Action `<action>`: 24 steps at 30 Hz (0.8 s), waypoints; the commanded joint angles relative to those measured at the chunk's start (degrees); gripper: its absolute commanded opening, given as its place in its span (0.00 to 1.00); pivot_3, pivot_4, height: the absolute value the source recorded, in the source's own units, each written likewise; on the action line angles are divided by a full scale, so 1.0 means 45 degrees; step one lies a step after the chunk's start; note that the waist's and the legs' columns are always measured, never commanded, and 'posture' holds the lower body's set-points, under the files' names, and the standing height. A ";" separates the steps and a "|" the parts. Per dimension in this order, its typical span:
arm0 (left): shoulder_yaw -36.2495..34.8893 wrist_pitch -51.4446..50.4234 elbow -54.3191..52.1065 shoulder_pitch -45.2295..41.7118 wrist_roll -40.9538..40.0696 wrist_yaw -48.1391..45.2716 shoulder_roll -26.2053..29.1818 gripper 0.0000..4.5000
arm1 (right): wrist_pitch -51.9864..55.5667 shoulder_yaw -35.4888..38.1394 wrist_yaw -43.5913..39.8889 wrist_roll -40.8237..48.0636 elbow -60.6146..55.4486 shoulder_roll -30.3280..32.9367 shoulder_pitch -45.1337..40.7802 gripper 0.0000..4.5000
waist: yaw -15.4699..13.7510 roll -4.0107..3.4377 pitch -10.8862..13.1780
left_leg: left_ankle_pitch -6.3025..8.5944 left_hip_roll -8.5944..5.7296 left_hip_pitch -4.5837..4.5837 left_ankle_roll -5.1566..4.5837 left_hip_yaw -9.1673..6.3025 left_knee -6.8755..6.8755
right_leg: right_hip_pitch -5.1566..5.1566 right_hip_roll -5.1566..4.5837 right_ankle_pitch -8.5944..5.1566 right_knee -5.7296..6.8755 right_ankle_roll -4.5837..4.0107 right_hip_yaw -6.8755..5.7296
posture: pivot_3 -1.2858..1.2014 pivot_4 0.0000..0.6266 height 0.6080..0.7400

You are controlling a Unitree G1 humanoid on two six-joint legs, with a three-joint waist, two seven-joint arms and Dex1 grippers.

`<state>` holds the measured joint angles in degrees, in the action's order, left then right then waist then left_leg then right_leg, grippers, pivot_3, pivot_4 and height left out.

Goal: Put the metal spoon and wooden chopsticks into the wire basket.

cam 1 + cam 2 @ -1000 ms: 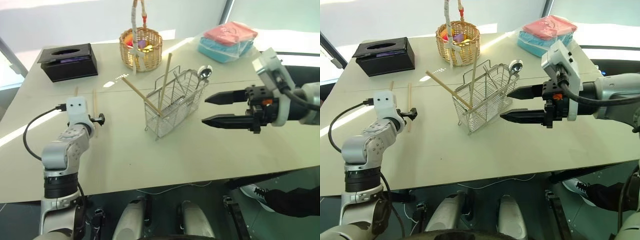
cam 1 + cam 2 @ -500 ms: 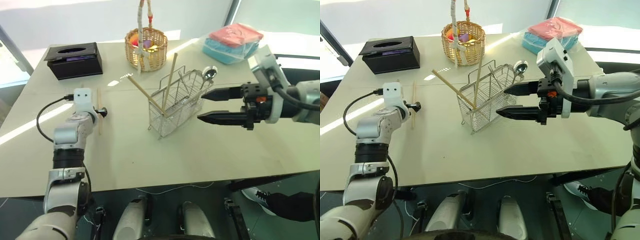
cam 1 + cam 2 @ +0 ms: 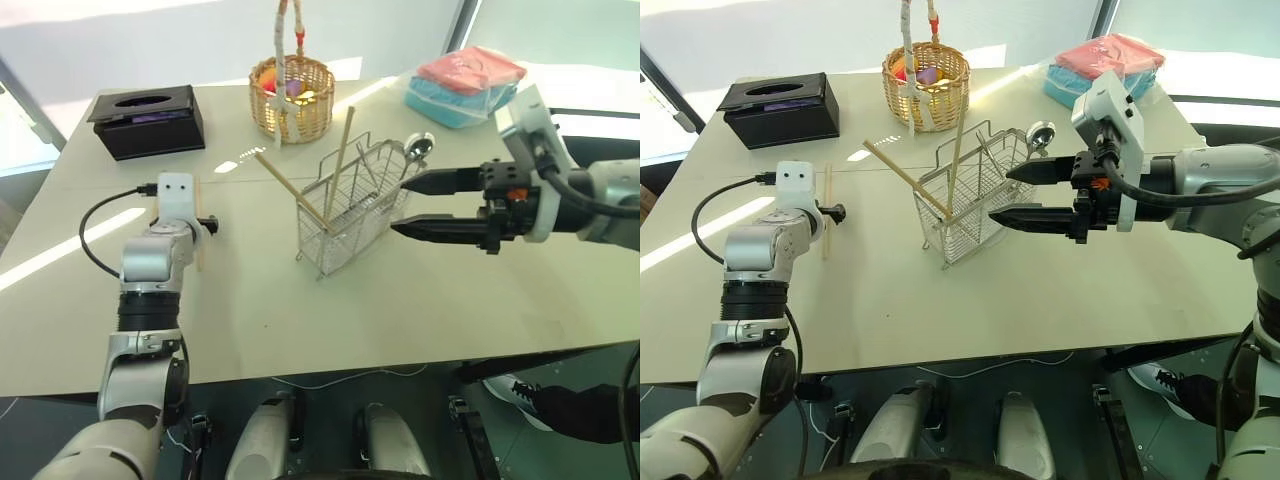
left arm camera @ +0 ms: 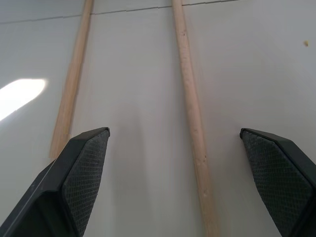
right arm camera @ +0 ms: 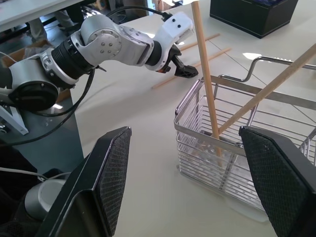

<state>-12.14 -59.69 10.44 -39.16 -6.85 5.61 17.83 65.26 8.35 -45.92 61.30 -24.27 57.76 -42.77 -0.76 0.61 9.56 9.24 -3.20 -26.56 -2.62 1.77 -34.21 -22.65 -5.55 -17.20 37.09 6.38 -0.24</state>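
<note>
Two chopsticks (image 3: 318, 190) stood in the near end of the wire basket (image 3: 355, 215), one nearly upright, one leaning far out toward the robot's left. Two more, the loose chopsticks (image 4: 190, 113), lay flat on the table (image 3: 300, 310) near its left side, side by side but not touching, running away from the robot. The spoon (image 3: 415, 148) sat bowl-up at the basket's far right end, handle down inside.

The basket sat mid-table, angled, with bare tabletop all round: open room toward the near edge and between it and the loose chopsticks. A wicker basket (image 3: 291, 96) was behind it, a black box (image 3: 148, 120) at far left, folded cloths (image 3: 462, 84) at far right, all well apart from the wire basket.

The left gripper (image 4: 182, 182) pointed forward and down, low over the table, fingers (image 4: 81, 177) wide apart with one loose chopstick between them and the other just outside the finger; nothing was gripped. From the head views the left arm reached straight out from the near edge, wrist bent down.

The right gripper (image 3: 418, 205) hovered level, above the table, pointing left at the basket's right side, tips just beside the wire; whether they touched couldn't be told. Its fingers (image 5: 106, 182) were apart, holding nothing.
</note>
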 commanded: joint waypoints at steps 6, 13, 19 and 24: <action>-0.0775 -0.0918 -0.0006 0.0689 -0.0082 0.0000 -0.0400 0.45 | -0.0466 0.0300 -0.0294 -0.0342 0.0236 0.0047 -0.0149 0.79 | 0.0056 0.0002 -0.0002 | 0.0000 0.0000 0.0005 0.0000 0.0003 -0.0002 | 0.0000 0.0002 0.0001 0.0001 0.0002 0.0000 | 0.52 0.24 1.00; -0.0939 -0.1130 -0.0232 0.0815 -0.0112 -0.0060 -0.0187 0.02 | -0.0626 0.0285 -0.0443 -0.0609 0.0365 -0.0018 -0.0075 0.79 | 0.0247 -0.0005 -0.0006 | 0.0000 0.0001 0.0017 0.0000 0.0003 0.0002 | -0.0008 0.0006 0.0002 0.0008 0.0003 0.0000 | 0.52 0.24 1.00; -0.0992 0.1780 -0.0837 0.0435 -0.0107 -0.0462 0.0267 0.02 | -0.0833 0.0381 -0.0345 -0.0852 0.0412 -0.0189 0.0254 0.79 | 0.0322 -0.0001 -0.0004 | 0.0000 0.0001 0.0019 0.0000 0.0003 0.0001 | -0.0009 0.0005 0.0002 0.0013 0.0005 0.0000 | 0.52 0.24 1.00; -0.1670 0.4998 -0.1892 -0.0569 -0.1326 -0.2496 0.1194 0.02 | -0.0859 0.0787 -0.0115 -0.0817 0.0222 -0.0225 0.0836 0.79 | 0.0218 0.0032 0.0015 | -0.0001 0.0001 -0.0103 0.0002 0.0004 -0.0018 | -0.0118 0.0004 0.0015 0.0018 0.0016 -0.0003 | 0.52 0.24 1.00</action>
<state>-18.18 -42.28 6.06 -39.24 -10.73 -2.13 21.59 62.35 9.31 -46.78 57.15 -22.25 56.80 -39.03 0.22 0.75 9.62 9.24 -3.19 -27.19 -2.62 1.78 -34.36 -23.32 -5.53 -17.09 37.18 6.47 -0.28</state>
